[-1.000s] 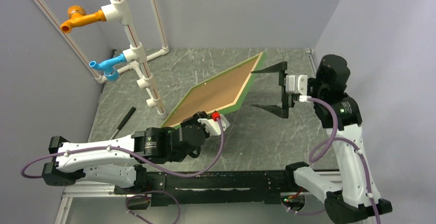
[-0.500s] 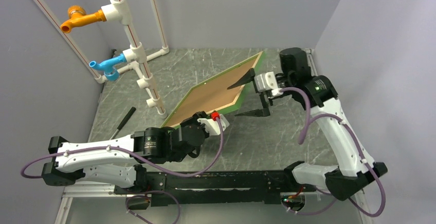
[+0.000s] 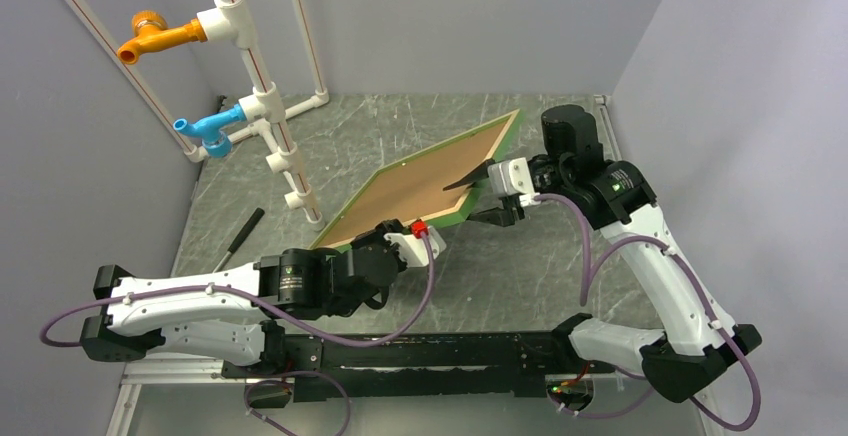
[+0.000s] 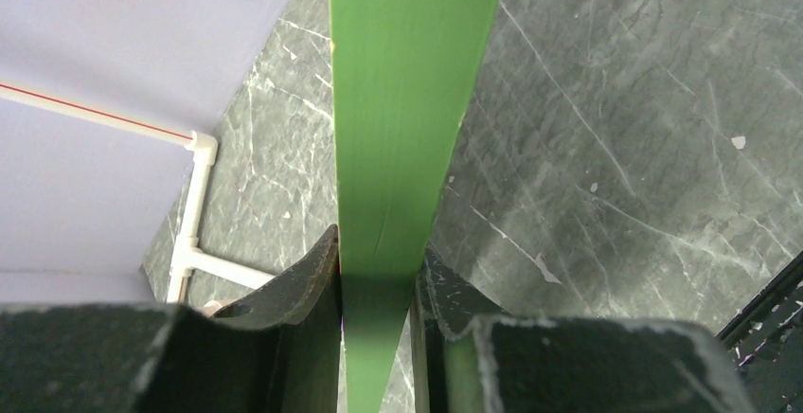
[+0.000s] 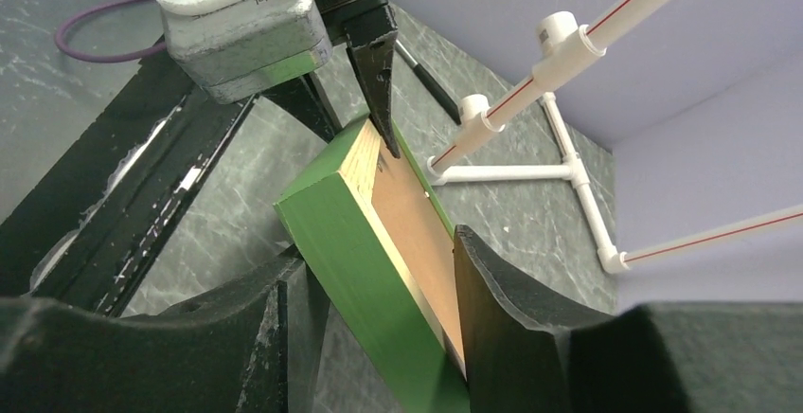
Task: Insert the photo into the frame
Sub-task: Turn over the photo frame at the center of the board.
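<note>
The frame (image 3: 425, 181) hangs tilted above the table, its brown backing board facing up and ringed by pale wood and a green edge. My left gripper (image 3: 398, 232) is shut on the frame's near edge; the green edge (image 4: 407, 100) fills the gap between its fingers (image 4: 312, 280). My right gripper (image 3: 478, 199) straddles the frame's right edge (image 5: 355, 233). One finger (image 5: 492, 290) lies against the brown board side, and a sliver of table shows between the other finger and the green face. The photo is out of view.
A white pipe rack (image 3: 262, 106) with an orange and a blue fitting stands at the back left, its base pipes (image 5: 549, 162) close behind the frame. A black pen-like tool (image 3: 237, 239) lies at the left. Grey walls enclose three sides.
My right arm swung left from beside the frame and set its fingers over the frame's right edge, narrowing them. The left arm and frame barely moved.
</note>
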